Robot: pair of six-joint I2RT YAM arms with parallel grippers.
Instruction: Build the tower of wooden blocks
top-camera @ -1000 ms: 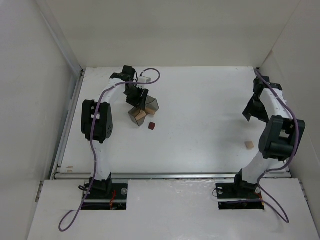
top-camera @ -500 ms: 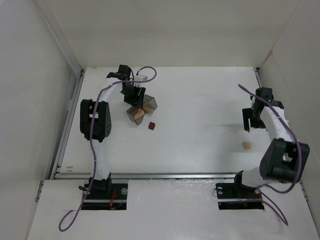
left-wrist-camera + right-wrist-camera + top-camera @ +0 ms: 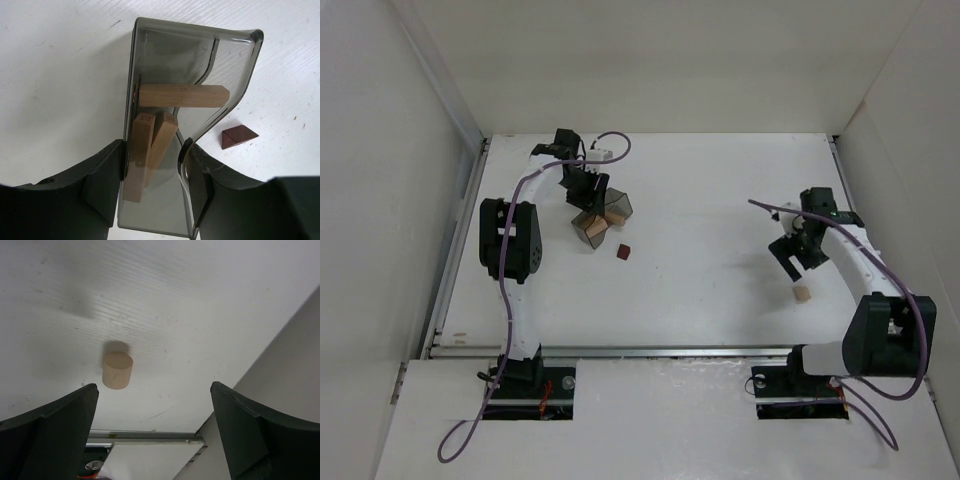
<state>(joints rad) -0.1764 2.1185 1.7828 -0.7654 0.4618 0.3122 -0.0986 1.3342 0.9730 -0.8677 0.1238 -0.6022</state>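
My left gripper (image 3: 156, 162) is shut on the walls of a grey see-through tray (image 3: 235, 60) and holds it tilted at the back left (image 3: 605, 210). Three pale wood blocks (image 3: 182, 96) lie inside the tray, one across and two lengthwise. A dark red-brown block (image 3: 239, 137) lies on the table beside the tray (image 3: 623, 252). My right gripper (image 3: 154, 390) stands open just above the table at the right (image 3: 788, 258). A short pale wood cylinder (image 3: 117, 371) stands ahead of its left finger, untouched (image 3: 802, 292). No wood block tower stands on the table; only loose blocks show.
White walls enclose the table (image 3: 720, 220) on the left, back and right. A metal rail (image 3: 145, 435) runs along its near edge, close below my right gripper. The right wall (image 3: 295, 365) rises close beside my right gripper's right finger.
My right arm has swung in from the right wall toward the near edge and now hangs over the pale cylinder. My left gripper has shifted slightly with the tray.
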